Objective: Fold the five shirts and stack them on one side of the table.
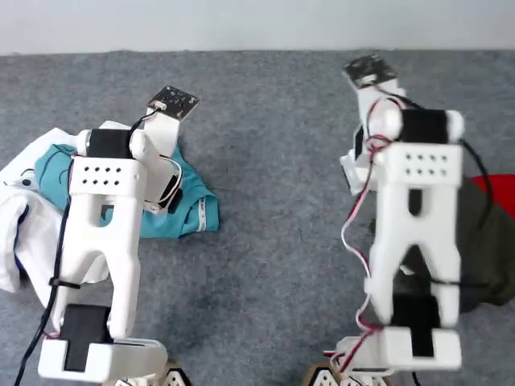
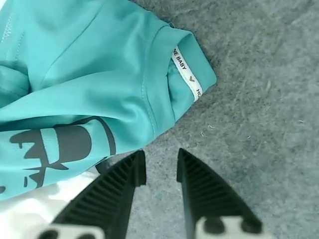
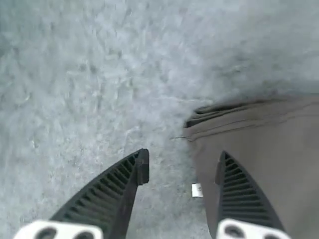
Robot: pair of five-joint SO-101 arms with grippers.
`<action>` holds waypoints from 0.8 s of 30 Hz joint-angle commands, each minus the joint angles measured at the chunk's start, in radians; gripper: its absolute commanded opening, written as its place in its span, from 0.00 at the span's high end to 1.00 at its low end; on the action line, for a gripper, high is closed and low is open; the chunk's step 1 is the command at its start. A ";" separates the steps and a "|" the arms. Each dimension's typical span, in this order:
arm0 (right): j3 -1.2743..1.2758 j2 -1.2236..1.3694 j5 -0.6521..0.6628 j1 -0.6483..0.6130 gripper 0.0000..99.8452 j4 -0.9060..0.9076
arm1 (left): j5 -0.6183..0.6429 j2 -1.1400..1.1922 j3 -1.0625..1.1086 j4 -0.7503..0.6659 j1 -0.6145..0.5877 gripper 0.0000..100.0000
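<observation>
A teal shirt [image 2: 94, 74] with a dark print and a white neck label lies crumpled on the grey table; in the high view the teal shirt [image 1: 189, 211] sits at the left, under the left arm [image 1: 113, 193]. My left gripper [image 2: 160, 162] hovers just off its edge, open by a narrow gap, with nothing between the fingers. A white shirt [image 1: 20, 233] lies beside the teal one. A dark grey-brown shirt [image 3: 259, 149] lies under my right gripper [image 3: 182, 167], which is part open, one finger over the shirt's edge and the other over bare carpet. A red shirt [image 1: 500, 189] peeks out at the far right.
Grey carpet [image 1: 273, 241] covers the table, with a bare stretch between the two arms and toward the far edge. The dark shirt [image 1: 483, 249] is mostly covered by the right arm [image 1: 418, 209]. A pale wall runs along the back.
</observation>
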 commanded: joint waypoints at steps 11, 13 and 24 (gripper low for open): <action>0.078 0.094 0.034 -0.021 0.77 0.039 | 0.003 0.169 -0.002 -0.064 0.003 0.88; 0.084 0.090 0.034 -0.021 0.77 0.039 | 0.003 0.287 -0.008 -0.071 0.006 0.88; 0.091 0.099 0.034 -0.027 0.77 0.039 | 0.011 0.637 -0.188 -0.104 0.000 0.89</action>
